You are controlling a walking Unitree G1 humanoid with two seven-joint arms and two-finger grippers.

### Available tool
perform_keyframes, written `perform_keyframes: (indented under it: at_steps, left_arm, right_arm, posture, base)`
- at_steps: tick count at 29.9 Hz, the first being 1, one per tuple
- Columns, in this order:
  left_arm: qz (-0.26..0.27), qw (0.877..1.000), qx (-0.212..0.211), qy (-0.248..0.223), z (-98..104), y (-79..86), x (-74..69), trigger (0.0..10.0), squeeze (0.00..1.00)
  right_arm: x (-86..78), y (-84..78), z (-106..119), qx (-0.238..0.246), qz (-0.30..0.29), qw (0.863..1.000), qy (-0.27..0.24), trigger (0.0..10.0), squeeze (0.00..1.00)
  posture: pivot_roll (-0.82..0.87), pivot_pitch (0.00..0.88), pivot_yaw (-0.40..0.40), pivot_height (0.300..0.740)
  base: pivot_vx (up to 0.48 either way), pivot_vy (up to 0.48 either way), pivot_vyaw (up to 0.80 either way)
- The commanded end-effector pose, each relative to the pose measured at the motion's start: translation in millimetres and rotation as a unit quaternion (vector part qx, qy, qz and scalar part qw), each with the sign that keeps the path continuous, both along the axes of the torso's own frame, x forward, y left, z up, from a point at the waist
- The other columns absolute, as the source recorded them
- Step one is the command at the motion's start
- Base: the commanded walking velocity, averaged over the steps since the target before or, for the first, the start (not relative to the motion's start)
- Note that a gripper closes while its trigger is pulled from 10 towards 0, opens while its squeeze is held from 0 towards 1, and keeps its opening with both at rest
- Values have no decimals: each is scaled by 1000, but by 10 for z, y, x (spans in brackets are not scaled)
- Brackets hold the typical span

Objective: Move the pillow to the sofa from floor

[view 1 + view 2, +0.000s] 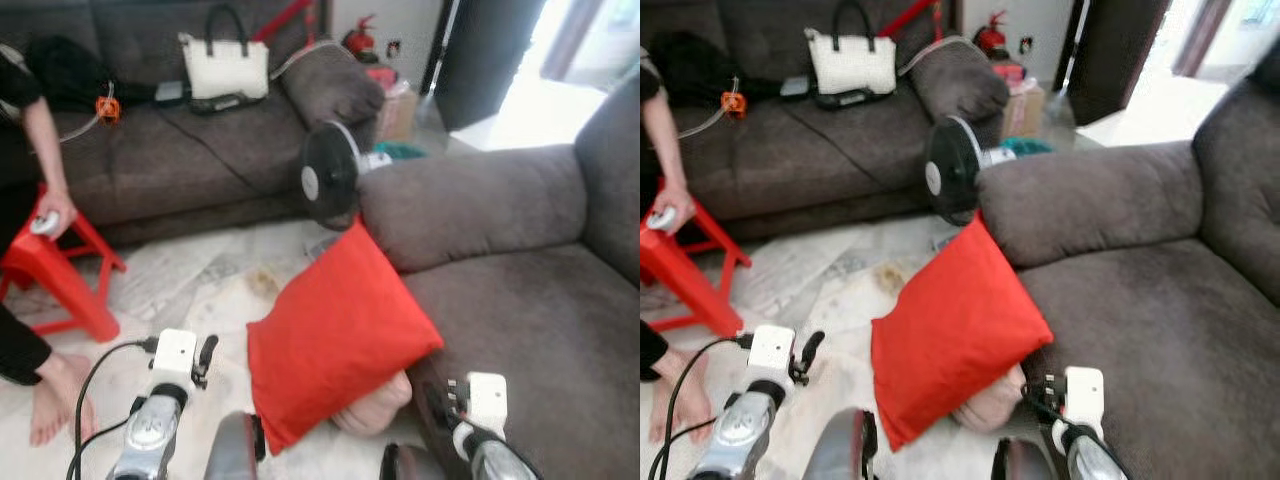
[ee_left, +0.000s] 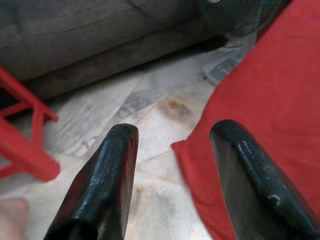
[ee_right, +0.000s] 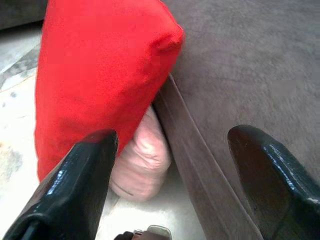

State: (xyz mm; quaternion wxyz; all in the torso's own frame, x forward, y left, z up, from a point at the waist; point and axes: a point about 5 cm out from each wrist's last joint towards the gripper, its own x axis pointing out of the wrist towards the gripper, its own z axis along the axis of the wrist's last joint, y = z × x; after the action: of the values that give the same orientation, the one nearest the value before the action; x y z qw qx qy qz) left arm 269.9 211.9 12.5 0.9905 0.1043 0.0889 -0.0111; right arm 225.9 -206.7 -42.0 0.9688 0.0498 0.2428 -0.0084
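Far sofa (image 1: 150, 160) along the back: a white handbag (image 1: 225, 65) with black handles stands on its seat, a dark flat gadget (image 1: 168, 92) just beside it, a black cable (image 1: 205, 150) trailing down the cushion. A black fan (image 1: 328, 175) stands on the marble floor (image 1: 190, 285) beside the armrest. Red stool (image 1: 55, 270) at the left, a person's hand (image 1: 50, 215) resting on it, bare foot (image 1: 55, 395) below. Fire extinguisher (image 1: 360, 38) in the far corner, cardboard box (image 1: 398, 112) near it.

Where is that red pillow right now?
The red pillow stands tilted on the floor straight ahead of the robot, leaning against the front of the grey sofa, atop a pinkish bundle, below the black fan.
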Motion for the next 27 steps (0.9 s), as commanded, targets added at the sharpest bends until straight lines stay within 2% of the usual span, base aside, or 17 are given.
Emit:
perform_keyframes:
  at_steps: [1,6,12,22,27]
  left_arm:
    - [-5,1000,-4,-14,27,-49,1,10000,0]
    - [-16,999,-7,-44,113,-133,21,10000,0]
    - [-30,997,-7,-77,223,-199,22,10000,0]
    - [-27,993,-3,-115,432,-208,-2,10000,0]
    - [-30,993,-6,-116,449,-198,3,10000,0]
  right_arm:
    - [29,-23,14,-1,-5,1000,3,10000,0]
    - [53,-77,27,3,-12,1000,9,10000,0]
    - [63,-130,63,26,-24,999,-12,10000,0]
    - [114,-129,215,23,17,995,-91,10000,0]
    - [164,-25,302,19,28,991,-133,10000,0]
  posture:
    - [100,54,-18,550]
    - [100,56,-18,550]
    - [100,57,-17,550]
    - [97,59,-16,550]
    - [101,59,-17,550]
  base:
    - [0,0,0]
    - [0,0,0]
    - [0,0,0]
    - [0,0,0]
    - [0,0,0]
